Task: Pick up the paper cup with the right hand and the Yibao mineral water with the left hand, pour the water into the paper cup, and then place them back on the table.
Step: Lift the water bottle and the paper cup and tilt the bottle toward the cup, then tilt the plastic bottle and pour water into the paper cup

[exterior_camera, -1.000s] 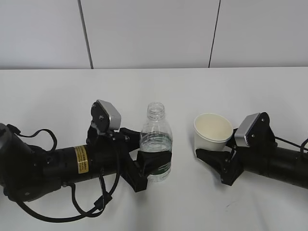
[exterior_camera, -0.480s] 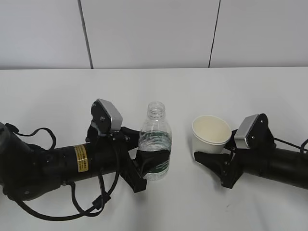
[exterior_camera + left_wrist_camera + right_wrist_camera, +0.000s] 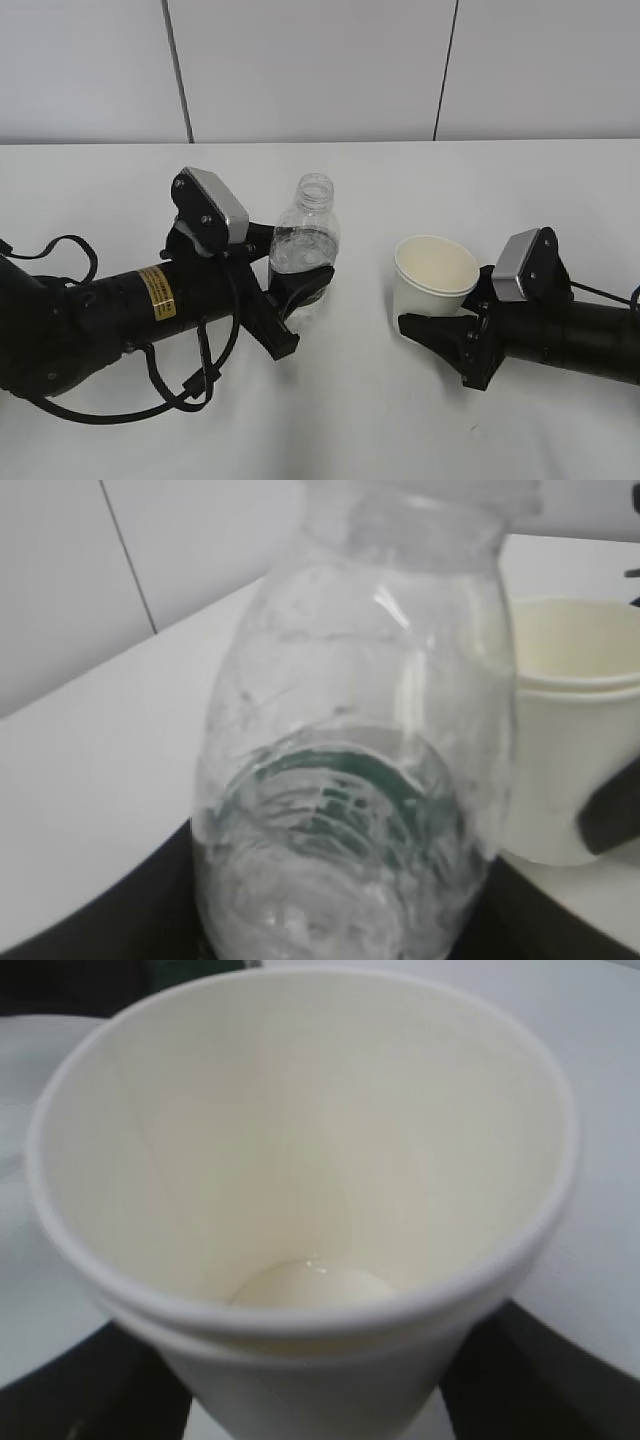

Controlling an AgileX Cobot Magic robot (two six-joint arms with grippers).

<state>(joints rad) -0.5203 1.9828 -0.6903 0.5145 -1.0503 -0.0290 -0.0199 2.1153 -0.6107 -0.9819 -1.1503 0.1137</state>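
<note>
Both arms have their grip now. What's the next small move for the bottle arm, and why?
Probably carry the water bottle rightward until its open mouth is above the paper cup, then tip further. The left hand holds it only slightly tilted, off to the cup's left with bare table between them; the right hand holds the cup upright.

The bottle (image 3: 300, 245) is left of the paper cup (image 3: 433, 277), apart from it. Both are over the middle of the table (image 3: 380, 420), well back from its near edge.
</note>
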